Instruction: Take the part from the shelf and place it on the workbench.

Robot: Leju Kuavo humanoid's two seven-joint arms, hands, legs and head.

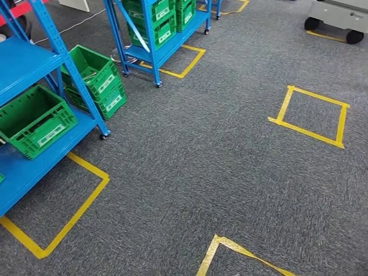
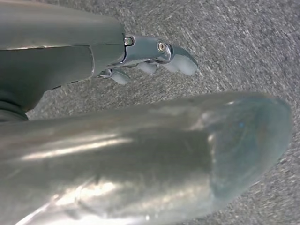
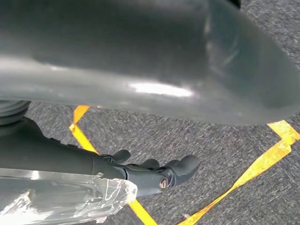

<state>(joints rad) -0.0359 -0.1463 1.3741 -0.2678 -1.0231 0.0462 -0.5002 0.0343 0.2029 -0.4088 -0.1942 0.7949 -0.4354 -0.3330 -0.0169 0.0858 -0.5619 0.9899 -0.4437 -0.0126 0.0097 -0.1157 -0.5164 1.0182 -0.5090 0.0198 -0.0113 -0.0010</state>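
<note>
Two blue shelving racks (image 1: 52, 40) standing far left, carrying green crates (image 1: 32, 118); part's location not discernible. Yellow tape squares (image 1: 310, 115) marking grey carpet (image 1: 208, 155). Left hand (image 2: 148, 56), right hand (image 3: 155, 171) hanging empty, fingers extended apart.

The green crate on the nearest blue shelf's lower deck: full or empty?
Empty as far as visible: the green crate shows bare inner walls and floor; its left end is cut off.

Left hand (image 2: 152, 56): glossy silver-grey shell, pale fingertips, small screws at upper centre. Right hand (image 3: 155, 173): dark fingers, brass-coloured screw, clear plastic wrap lower left.
</note>
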